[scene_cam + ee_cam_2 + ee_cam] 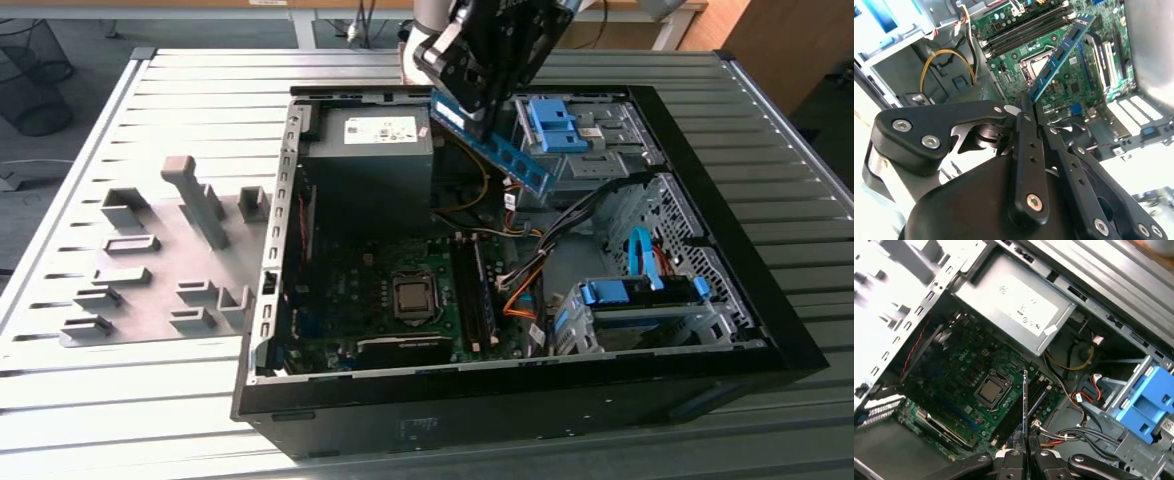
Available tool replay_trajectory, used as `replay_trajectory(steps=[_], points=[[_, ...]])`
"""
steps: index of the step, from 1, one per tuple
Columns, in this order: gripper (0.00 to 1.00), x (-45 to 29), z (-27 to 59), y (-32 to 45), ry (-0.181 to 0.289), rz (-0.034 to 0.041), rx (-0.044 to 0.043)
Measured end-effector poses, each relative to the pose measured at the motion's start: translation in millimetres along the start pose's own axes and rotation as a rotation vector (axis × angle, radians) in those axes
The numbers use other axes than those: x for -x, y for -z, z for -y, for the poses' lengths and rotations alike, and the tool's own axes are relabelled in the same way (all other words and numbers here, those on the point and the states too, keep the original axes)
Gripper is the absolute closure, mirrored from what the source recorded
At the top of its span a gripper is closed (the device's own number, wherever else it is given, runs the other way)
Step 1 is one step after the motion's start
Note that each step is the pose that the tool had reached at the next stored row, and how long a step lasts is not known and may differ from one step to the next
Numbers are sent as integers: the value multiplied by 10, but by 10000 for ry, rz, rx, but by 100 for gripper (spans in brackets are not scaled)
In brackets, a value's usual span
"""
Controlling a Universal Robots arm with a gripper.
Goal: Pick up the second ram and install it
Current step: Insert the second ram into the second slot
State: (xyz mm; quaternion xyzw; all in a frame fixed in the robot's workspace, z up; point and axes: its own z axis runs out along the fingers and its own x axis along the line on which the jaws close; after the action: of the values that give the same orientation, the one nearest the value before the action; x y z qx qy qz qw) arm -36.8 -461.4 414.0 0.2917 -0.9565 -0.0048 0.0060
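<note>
Since the slatted counter [120, 420] carries the open PC case [534, 425] with nothing seen to pin it, a hard downward push could shift the whole box and spoil any alignment. Inside, the grey power supply [367, 165] and the blue drive caddy [558, 125] flank the space where the load hangs, so a sideways drift on the way down risks a knock against a metal corner. The motherboard [360, 290] lies flat on the case floor, well below, and orange and black cables [527, 285] run just beside its memory slots [470, 290], where a loose wire could catch the stick's lower end. The hand [1026, 106] is clamped on the second ram [1059, 55], pinching the board near its middle, and the stick juts out tilted in the air above the case, not yet in any slot. Even held near its middle, it may pivot in the grip under any side load, a small error at the grip growing large at the far tip. In the second wrist view it appears to run at an angle to the slots, so unless squared up it would likely meet its slot askew, and pressing then could strain the contact edge or leave one end unseated
</note>
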Motion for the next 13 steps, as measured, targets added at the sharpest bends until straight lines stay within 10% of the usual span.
replay_trajectory(steps=[13], points=[[86,0,0,-30,-2363,30,20]])
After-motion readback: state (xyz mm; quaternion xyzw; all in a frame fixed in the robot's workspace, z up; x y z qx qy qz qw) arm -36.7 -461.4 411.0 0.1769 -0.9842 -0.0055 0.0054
